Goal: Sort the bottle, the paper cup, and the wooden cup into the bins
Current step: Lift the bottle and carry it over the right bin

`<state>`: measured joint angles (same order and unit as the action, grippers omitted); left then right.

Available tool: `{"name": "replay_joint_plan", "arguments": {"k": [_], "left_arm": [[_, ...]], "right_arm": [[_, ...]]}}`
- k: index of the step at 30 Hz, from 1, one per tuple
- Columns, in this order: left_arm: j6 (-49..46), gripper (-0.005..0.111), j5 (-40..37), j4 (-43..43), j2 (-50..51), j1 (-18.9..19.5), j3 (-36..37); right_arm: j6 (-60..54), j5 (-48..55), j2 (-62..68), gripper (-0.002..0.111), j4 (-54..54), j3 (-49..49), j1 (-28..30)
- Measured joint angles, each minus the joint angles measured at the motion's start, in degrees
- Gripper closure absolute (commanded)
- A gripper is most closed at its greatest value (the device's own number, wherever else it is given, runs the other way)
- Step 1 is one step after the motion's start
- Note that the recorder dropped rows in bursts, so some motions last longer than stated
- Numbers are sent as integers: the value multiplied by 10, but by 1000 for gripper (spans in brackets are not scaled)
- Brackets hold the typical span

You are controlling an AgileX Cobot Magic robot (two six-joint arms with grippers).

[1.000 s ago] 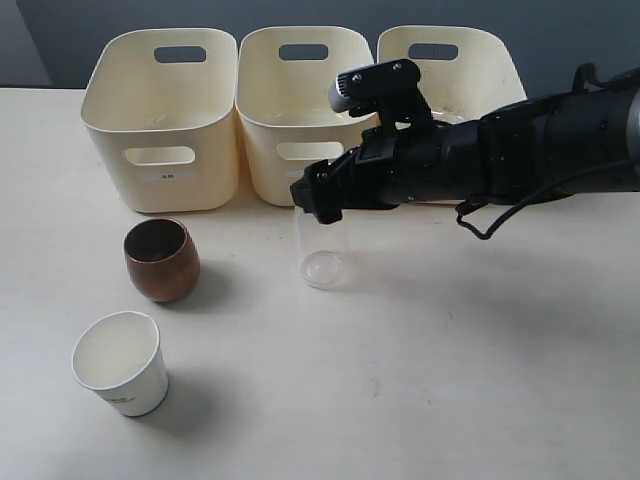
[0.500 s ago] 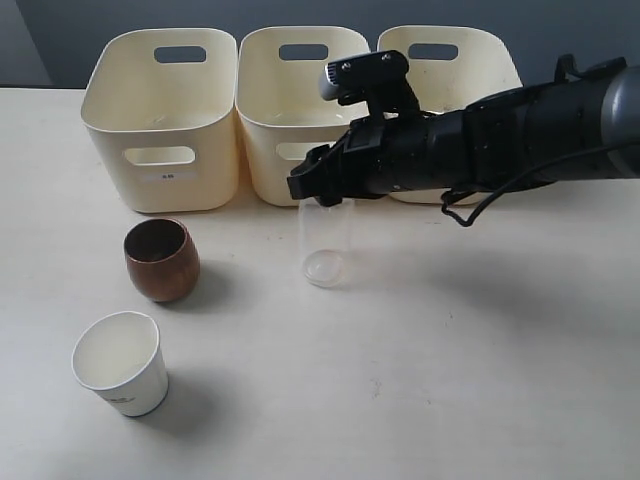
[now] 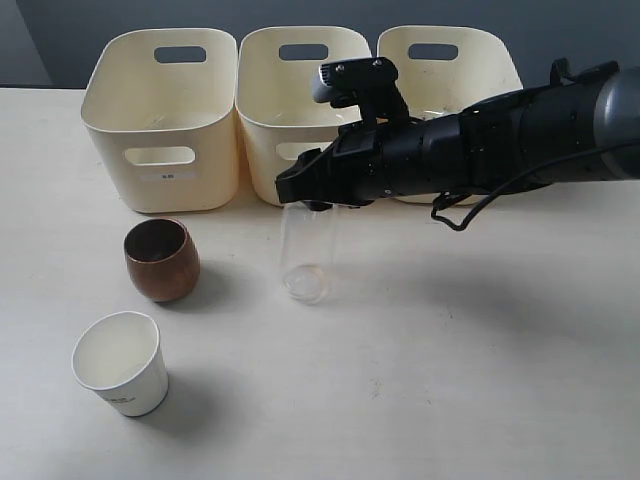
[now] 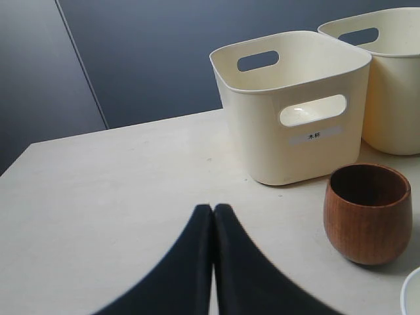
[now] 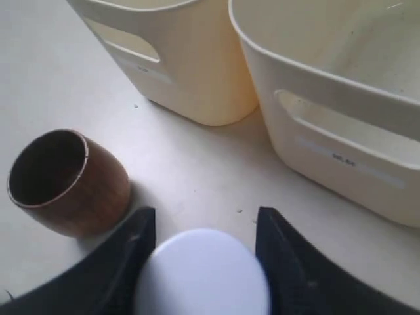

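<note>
The right arm reaches across the middle, its gripper [image 3: 306, 196] clamped from above. The left gripper [image 4: 213, 216] has fingers pressed together.

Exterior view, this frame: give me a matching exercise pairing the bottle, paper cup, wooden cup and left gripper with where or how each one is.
Things:
1. bottle
2. paper cup
3. wooden cup
4. left gripper

States:
A. standing before the leftmost of the bins
B. shut, holding nothing
C. nearest the camera, upright
D. gripped at its cap by the right gripper

Pairs: 1-D, 2-C, 3-A, 4-B
</note>
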<state>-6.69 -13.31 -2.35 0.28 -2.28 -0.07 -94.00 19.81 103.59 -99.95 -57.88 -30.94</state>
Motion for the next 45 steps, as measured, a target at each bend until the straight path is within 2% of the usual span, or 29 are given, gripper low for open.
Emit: {"name": "replay_joint_plan", "arguments": {"k": [9, 22, 37, 45], "left_arm": [[0, 107, 0, 0, 0, 0, 0], [0, 107, 0, 0, 0, 0, 0], [0, 107, 0, 0, 0, 0, 0], [0, 107, 0, 0, 0, 0, 0]], "right_arm": [[1, -1, -22, 109, 0, 0, 0], [1, -57, -82, 109, 0, 0, 0], [2, -198, -149, 109, 0, 0, 0], [2, -354, -194, 109, 4, 0, 0]]}}
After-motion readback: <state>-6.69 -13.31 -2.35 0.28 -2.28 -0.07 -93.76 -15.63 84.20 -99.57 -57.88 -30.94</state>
